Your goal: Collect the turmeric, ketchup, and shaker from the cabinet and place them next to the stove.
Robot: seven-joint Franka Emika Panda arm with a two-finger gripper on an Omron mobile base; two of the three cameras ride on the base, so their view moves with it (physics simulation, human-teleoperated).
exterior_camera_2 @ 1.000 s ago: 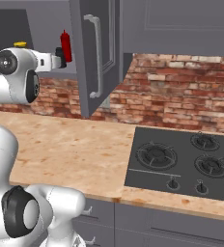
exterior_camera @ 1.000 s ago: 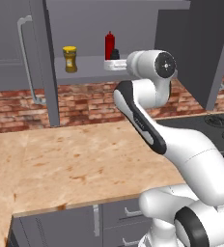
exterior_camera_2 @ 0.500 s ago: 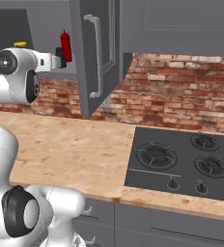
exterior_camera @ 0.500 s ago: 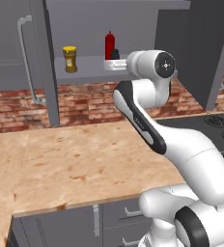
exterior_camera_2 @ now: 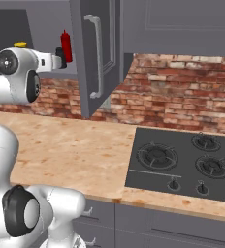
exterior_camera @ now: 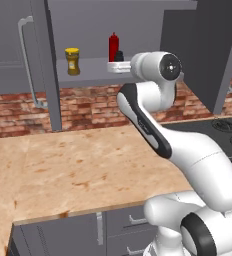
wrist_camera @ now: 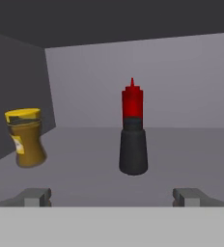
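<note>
Raised to shelf height at the mouth of the open grey wall cabinet (exterior_camera: 203,45), two-finger gripper (wrist_camera: 113,195) spread to its widest and gripping nothing, dark tips low in the hand view on either side of the small black tapered shaker (wrist_camera: 133,150).

Standing upright on the flat grey shelf (exterior_camera: 90,70), dead ahead of the jaws and nearest of the three. Probably light and rigid, with a smooth tapered body likely to slide upward out of a loose pinch; best taken low on the wider part, jaws level, squeezed firmly.

Directly behind it, touching or nearly so as far as can be told, the tall slim red ketchup squeeze bottle (wrist_camera: 132,101), easy to topple if pushed too deep. Also likely light, slightly yielding under pressure.

Off to the left and well apart, the small turmeric jar with yellow lid and mustard-brown body (wrist_camera: 28,138), appearing tilted in the hand view, upright in the left base view. Stiff, possibly breakable.

Worth minding: the open cabinet door with long curved metal handle (exterior_camera_2: 97,53) to the right, between shelf and the flat black gas cooktop (exterior_camera_2: 182,162) on the speckled tan countertop (exterior_camera_2: 66,145); brick backsplash (exterior_camera_2: 177,92) behind.
</note>
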